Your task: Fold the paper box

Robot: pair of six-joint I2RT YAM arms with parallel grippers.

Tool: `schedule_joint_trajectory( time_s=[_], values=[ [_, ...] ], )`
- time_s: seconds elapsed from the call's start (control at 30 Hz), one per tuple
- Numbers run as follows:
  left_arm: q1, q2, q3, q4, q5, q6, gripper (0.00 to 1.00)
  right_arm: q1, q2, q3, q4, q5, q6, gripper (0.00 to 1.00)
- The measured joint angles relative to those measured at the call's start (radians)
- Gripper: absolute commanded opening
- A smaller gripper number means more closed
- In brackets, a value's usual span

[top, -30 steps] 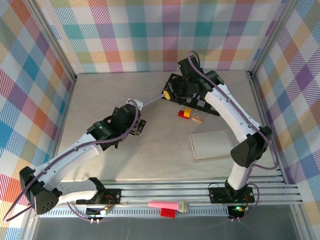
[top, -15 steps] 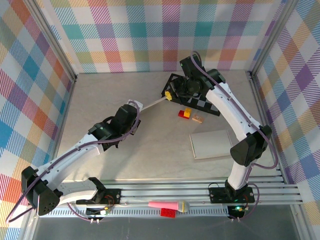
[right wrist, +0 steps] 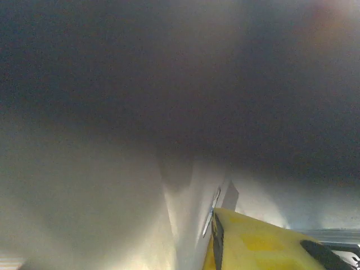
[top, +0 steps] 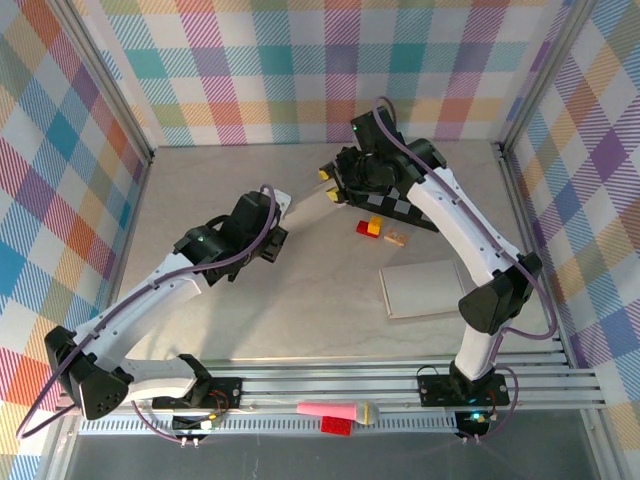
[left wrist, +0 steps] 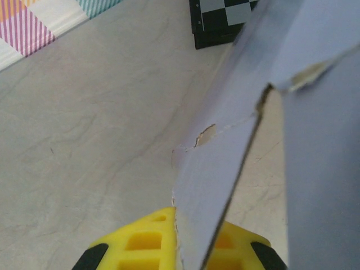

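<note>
Left wrist view: paper box [left wrist: 236,140] edge-on in the tight pinch of the left hand [left wrist: 185,250].

Place: a robot lab test cell.
Walls: bright plaid cloth [top: 300,70] on three sides, set between bare aluminium posts [top: 112,100].
Desk: a pale grey, marbled desk [top: 200,190] boxed in by those walls.
Mounting: slotted aluminium rails [top: 330,385] along the near edge, with two arm bases bolted on.
Machines: a left arm [top: 150,300] and a right arm [top: 470,240], white with black joints, trailing purple cables [top: 551,310].
Props: small coloured blocks [top: 372,227] beside a black-and-white checkered board [top: 415,210].
</note>
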Motion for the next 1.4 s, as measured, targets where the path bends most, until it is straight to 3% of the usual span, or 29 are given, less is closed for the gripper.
schedule_joint_trajectory(
  time_s=[0.17,0.37,0.93,1.27,1.4],
  values=[
    [0.0,0.032,0.039,-0.034,0.014,-0.02,0.0,0.022,0.002,0.032,-0.013,0.035,-0.02,0.34],
    [0.0,0.047,0.053,-0.043,0.028,-0.037,0.0,0.026,0.003,0.081,-0.031,0.06,-0.055,0.25],
    [0.0,0.051,0.066,-0.07,0.047,-0.056,0.0,0.03,0.019,0.082,-0.039,0.071,-0.078,0.14],
    [0.0,0.051,0.066,-0.072,0.047,-0.056,0.0,0.03,0.025,0.081,-0.039,0.073,-0.078,0.14],
    [0.0,0.051,0.066,-0.076,0.047,-0.056,0.0,0.03,0.029,0.082,-0.039,0.077,-0.08,0.04]
  ],
)
